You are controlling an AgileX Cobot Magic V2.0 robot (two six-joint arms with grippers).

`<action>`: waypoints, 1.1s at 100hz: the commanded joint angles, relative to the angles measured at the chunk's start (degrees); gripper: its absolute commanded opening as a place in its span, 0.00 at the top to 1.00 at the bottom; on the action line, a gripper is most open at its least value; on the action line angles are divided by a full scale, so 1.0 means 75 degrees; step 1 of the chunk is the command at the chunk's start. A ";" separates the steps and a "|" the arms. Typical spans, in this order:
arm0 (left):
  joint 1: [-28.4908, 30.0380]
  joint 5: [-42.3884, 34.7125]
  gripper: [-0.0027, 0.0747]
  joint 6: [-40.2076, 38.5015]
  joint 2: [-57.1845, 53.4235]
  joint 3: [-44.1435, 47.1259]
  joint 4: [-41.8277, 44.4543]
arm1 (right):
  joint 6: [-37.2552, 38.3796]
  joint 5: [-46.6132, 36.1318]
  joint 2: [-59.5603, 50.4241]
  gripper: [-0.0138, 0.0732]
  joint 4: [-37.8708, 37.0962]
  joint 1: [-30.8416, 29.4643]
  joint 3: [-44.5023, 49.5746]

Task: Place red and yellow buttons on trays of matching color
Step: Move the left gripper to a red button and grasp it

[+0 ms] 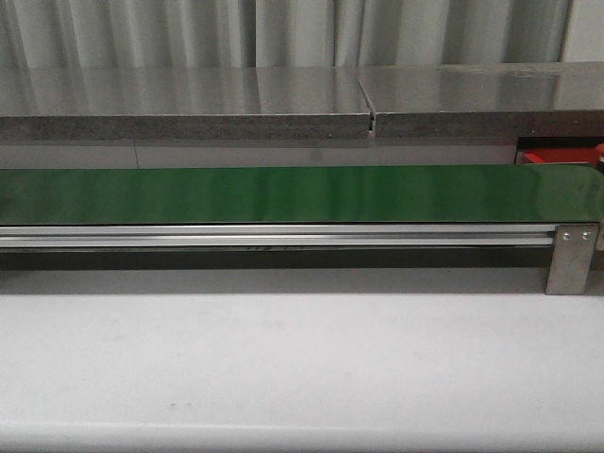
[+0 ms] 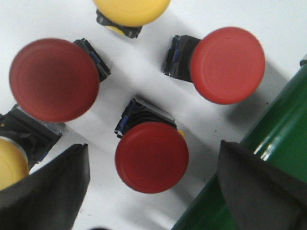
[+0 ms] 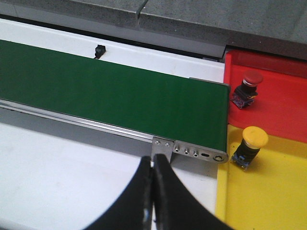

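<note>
In the left wrist view my left gripper (image 2: 153, 160) is open, its fingers (image 2: 48, 191) apart on either side of a red button (image 2: 151, 157) that rests on white table. Two more red buttons (image 2: 54, 79) (image 2: 228, 64) and two yellow buttons (image 2: 132, 9) (image 2: 10, 163) lie around it. In the right wrist view my right gripper (image 3: 153, 165) is shut and empty above the white table by the conveyor's end. Past that end, the red tray (image 3: 283, 103) holds a red button (image 3: 249, 84), and the yellow tray (image 3: 268, 201) holds a yellow button (image 3: 252, 143). Neither gripper shows in the front view.
A green conveyor belt (image 1: 302, 193) on a metal rail (image 1: 283, 236) crosses the table; it shows too as the belt (image 3: 110, 91) in the right wrist view and the belt edge (image 2: 283, 129) beside the left fingers. A grey counter (image 1: 189, 104) runs behind. A metal bracket (image 3: 163, 146) holds the belt's end.
</note>
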 commanded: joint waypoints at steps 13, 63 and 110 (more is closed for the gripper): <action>0.0023 -0.0261 0.27 -0.0077 -0.0234 -0.0171 -0.0183 | -0.0044 -0.0567 0.0007 0.93 0.0053 0.0010 -0.0193; 0.0023 -0.0416 0.67 -0.0077 -0.0268 -0.0171 -0.0201 | -0.0044 -0.0567 0.0007 0.93 0.0053 0.0010 -0.0193; -0.0266 -0.0544 0.67 0.0315 -0.1630 -0.0171 -0.0184 | -0.0044 -0.0567 0.0007 0.93 0.0053 0.0010 -0.0193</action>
